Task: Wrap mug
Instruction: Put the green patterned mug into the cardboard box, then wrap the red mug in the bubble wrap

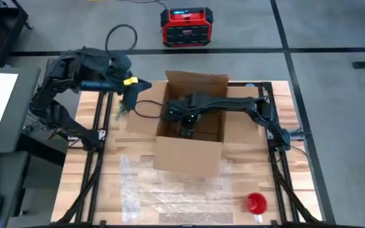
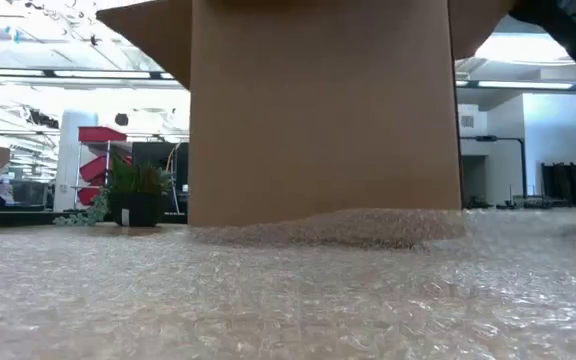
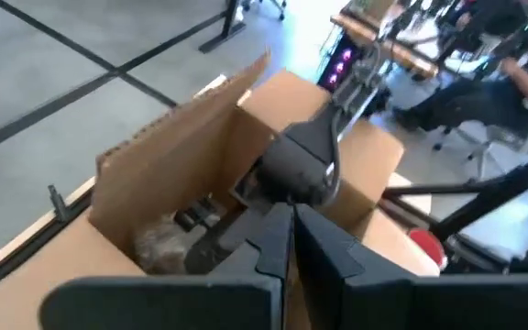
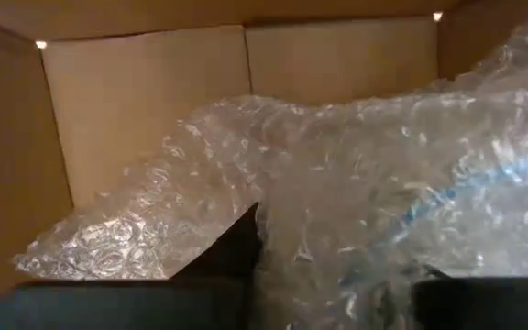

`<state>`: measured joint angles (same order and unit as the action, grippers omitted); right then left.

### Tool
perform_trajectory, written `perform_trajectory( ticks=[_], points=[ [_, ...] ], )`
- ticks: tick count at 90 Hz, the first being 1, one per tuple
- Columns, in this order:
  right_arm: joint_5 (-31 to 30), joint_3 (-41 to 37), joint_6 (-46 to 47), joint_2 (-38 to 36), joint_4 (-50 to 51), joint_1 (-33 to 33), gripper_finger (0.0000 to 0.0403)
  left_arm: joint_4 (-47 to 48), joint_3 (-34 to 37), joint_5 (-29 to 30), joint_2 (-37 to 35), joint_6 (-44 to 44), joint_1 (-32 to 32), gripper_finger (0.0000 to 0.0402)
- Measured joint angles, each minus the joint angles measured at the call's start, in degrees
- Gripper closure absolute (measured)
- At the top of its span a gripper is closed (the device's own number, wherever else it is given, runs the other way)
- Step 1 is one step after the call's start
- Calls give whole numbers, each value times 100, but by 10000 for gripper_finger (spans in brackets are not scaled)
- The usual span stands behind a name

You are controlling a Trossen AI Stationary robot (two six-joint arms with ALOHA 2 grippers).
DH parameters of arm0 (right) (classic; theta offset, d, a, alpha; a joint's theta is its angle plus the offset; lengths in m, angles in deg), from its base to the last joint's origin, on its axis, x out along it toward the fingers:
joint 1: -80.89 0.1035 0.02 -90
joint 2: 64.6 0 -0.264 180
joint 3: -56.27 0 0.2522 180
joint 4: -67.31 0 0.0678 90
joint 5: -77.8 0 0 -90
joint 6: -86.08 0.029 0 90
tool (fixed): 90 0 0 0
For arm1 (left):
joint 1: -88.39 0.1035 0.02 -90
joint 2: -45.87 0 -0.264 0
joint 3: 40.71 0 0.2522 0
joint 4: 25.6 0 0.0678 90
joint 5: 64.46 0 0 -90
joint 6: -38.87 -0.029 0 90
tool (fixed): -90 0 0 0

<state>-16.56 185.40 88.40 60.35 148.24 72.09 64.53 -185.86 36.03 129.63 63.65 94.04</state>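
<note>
An open cardboard box (image 1: 189,155) stands mid-table. My right gripper (image 1: 184,130) reaches down into it from the right. It is shut on a bubble-wrapped bundle (image 4: 383,192), and something blue shows through the wrap. The bundle also shows in the box in the left wrist view (image 3: 159,243). A red mug (image 1: 255,202) lies on the bare table at the near right. A sheet of bubble wrap (image 1: 170,193) is spread in front of the box. My left gripper (image 1: 124,104) hangs shut and empty, just left of the box. My right gripper has the bubble-wrapped bundle between its two fingers (image 4: 236,247), with the wrap (image 4: 282,257) bulging up between them. It comes from above, inside the box. The wrap hides where the pads meet it, and whether the bundle rests on the box floor does not show.
The box's flaps (image 1: 198,82) stand up at its far side. The box's near wall (image 2: 323,110) fills the low view, with the bubble wrap sheet (image 2: 288,290) in front of it. A red power unit (image 1: 187,26) sits on the floor beyond the table.
</note>
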Motion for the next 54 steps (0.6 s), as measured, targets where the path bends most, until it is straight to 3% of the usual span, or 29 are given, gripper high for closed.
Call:
perform_trajectory(
  ticks=[29,54],
  points=[
    [-19,2,72,-437,-76,-67,172,671,24,323,90,207,-475,402],
    [-28,13,861,-1732,105,272,160,917,160,603,89,483,-674,402]
  ],
)
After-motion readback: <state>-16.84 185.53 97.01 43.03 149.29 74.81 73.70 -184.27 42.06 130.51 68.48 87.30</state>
